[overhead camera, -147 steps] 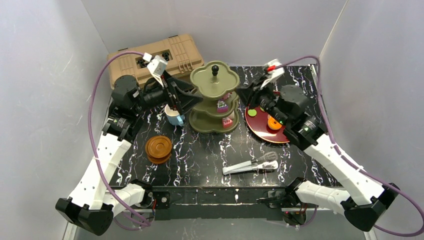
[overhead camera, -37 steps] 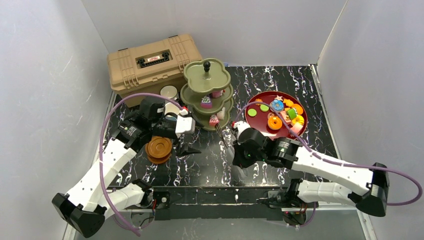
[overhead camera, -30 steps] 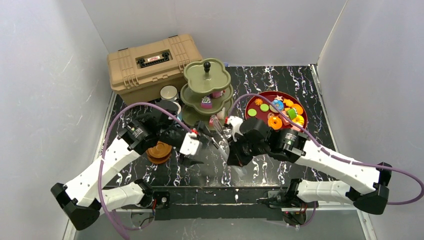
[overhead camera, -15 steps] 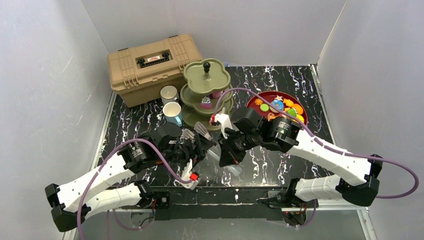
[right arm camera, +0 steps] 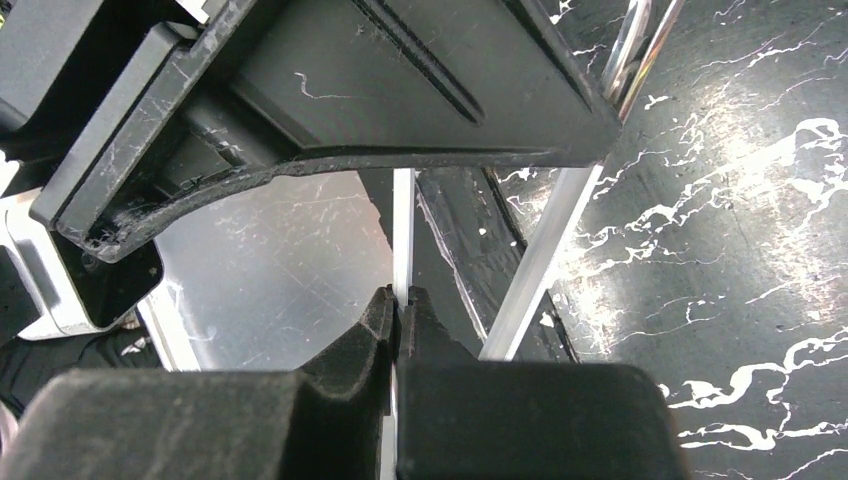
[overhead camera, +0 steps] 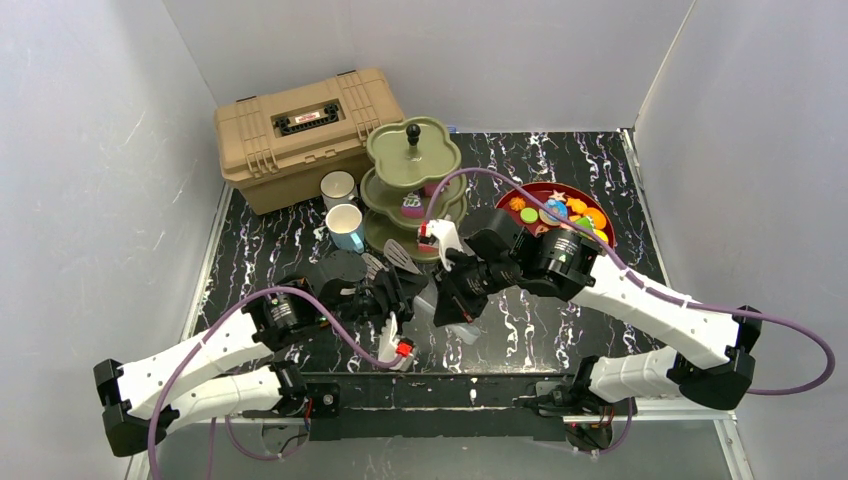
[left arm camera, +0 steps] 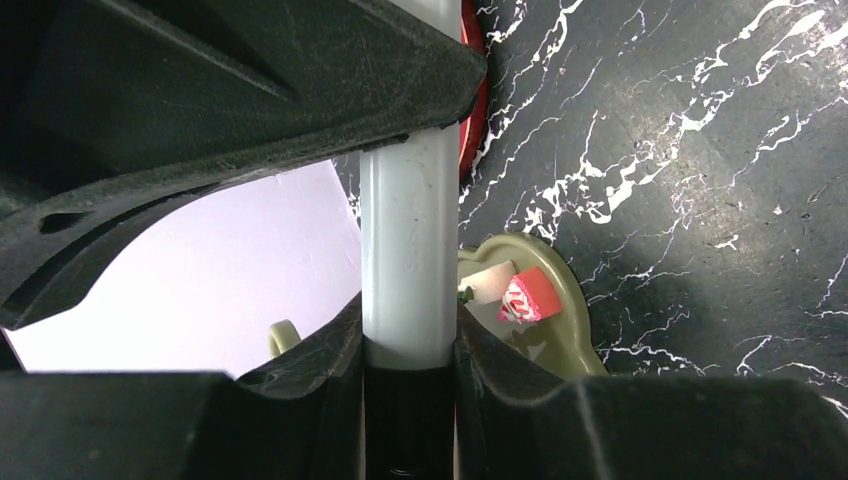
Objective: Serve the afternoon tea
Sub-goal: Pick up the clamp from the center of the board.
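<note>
- Over the middle of the black marbled table (overhead camera: pixel 560 150), the left gripper (overhead camera: pixel 398 293) has swung in. Its jaws were wide a second ago and have now drawn together on the white-handled tongs with wire-loop heads (left arm camera: pixel 410 230). The left wrist view shows the handle pinched between both fingers.
- The right gripper (right arm camera: pixel 402 300) stays clamped on one thin blade of the same tongs, so both arms now hold one tool.
- This looks like a hand-over from right to left. The right gripper would have to let go before the left can carry the tongs anywhere.
- The olive-green three-tier scalloped stand (overhead camera: pixel 393 157) is at the back centre, with a pink toy slice (left arm camera: pixel 530 295) on its bottom tier.
- Most of the small colourful toy cakes and donuts (overhead camera: pixel 566 209) are on the dark red round plate (overhead camera: pixel 535 186), just right of the stand. Serving seems largely undone.
- A white mug (overhead camera: pixel 338 186) and a light-blue mug (overhead camera: pixel 346 228) stand left of the stand, in front of the tan plastic toolbox (overhead camera: pixel 300 125).
- The brown round saucers cannot be seen now, because the left forearm lies over that patch.
- In the way:
  - The right forearm crosses the plate's near-left side and hides some cakes.
  - The two wrists crowd each other.
  - The tongs' heads point toward the stand's foot and the blue mug, so a careless swing could knock either.
</note>
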`<state>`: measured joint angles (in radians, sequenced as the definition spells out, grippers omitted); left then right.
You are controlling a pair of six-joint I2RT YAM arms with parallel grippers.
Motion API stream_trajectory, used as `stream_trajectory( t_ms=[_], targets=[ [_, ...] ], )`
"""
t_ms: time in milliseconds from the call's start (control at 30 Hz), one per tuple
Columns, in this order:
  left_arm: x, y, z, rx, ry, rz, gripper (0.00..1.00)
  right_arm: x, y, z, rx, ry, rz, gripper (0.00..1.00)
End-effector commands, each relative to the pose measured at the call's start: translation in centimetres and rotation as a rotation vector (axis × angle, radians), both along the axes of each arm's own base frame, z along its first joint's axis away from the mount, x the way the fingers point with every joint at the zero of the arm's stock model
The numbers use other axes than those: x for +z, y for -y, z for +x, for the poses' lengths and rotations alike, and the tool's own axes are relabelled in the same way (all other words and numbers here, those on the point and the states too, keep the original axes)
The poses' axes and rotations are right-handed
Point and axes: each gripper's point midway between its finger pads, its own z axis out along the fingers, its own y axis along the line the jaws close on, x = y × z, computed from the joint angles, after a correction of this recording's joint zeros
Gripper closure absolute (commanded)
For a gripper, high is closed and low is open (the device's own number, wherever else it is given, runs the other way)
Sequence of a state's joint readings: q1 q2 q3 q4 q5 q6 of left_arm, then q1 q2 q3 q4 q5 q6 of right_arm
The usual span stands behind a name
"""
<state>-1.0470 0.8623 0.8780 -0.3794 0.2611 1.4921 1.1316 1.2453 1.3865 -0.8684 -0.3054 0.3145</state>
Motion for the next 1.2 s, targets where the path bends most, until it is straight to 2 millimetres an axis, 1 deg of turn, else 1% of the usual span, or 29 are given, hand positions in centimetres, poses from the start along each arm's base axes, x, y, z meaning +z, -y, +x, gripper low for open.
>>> stream_trajectory(
  t_ms=[0,33,67,100,133,167,233,267,333,400,467,500,533,600,733,967,1033,1067,1167],
  targets=[
    [2.1,0.3,1.2,0.091,-0.022,-0.102,1.00,4.8,-1.7,1.0,-0.026,0.080,0.168,0.97],
    [2.4,0.4,1.3,0.104,-0.039,-0.118,1.00,5.2,-1.7,1.4,-0.048,0.097,0.174,0.87],
    [2.6,0.4,1.4,0.131,-0.075,-0.140,1.00,5.7,-1.5,2.0,-0.079,0.122,0.184,0.75],
    [2.8,0.4,1.6,0.159,-0.109,-0.154,1.00,6.4,-1.3,2.7,-0.119,0.152,0.199,0.58],
    [3.0,0.5,1.8,0.199,-0.156,-0.176,1.00,7.4,-0.9,3.5,-0.172,0.187,0.222,0.43],
    [3.4,0.5,2.1,0.242,-0.200,-0.202,1.00,8.6,-0.2,4.9,-0.257,0.244,0.246,0.31],
    [4.0,0.6,2.8,0.307,-0.258,-0.246,1.00,11.6,1.6,6.8,-0.407,0.331,0.328,0.08],
    [4.4,0.7,3.1,0.328,-0.270,-0.278,1.00,13.1,2.7,7.6,-0.480,0.364,0.377,0.02],
    [5.2,0.9,3.9,0.358,-0.260,-0.335,1.00,15.3,5.0,8.6,-0.604,0.408,0.475,0.01],
    [6.5,1.1,4.7,0.389,-0.241,-0.402,1.00,16.3,6.6,8.9,-0.686,0.421,0.560,0.02],
    [8.0,1.2,5.6,0.428,-0.223,-0.457,1.00,16.4,7.5,9.2,-0.741,0.412,0.620,0.02],
    [8.5,1.1,6.1,0.450,-0.217,-0.475,1.00,15.8,7.5,9.3,-0.757,0.406,0.624,0.02],
    [9.5,1.2,6.3,0.454,-0.211,-0.513,1.00,15.6,7.6,9.5,-0.770,0.403,0.636,0.02],
    [10.7,1.5,6.5,0.455,-0.214,-0.556,1.00,15.3,7.3,9.8,-0.786,0.398,0.645,0.02],
    [12.1,1.5,7.1,0.499,-0.253,-0.611,1.00,15.2,5.8,10.2,-0.777,0.389,0.657,0.02],
    [13.4,1.8,7.6,0.529,-0.289,-0.659,1.00,14.6,3.9,11.7,-0.831,0.365,0.721,0.02],
    [13.4,1.9,7.6,0.525,-0.290,-0.656,1.00,15.0,3.3,11.7,-0.827,0.356,0.776,0.02],
    [13.4,1.9,7.5,0.523,-0.292,-0.656,1.00,15.8,3.0,11.8,-0.827,0.356,0.822,0.02],
    [13.4,1.9,7.5,0.525,-0.298,-0.659,1.00,16.5,2.3,12.1,-0.823,0.362,0.864,0.03]
  ],
)
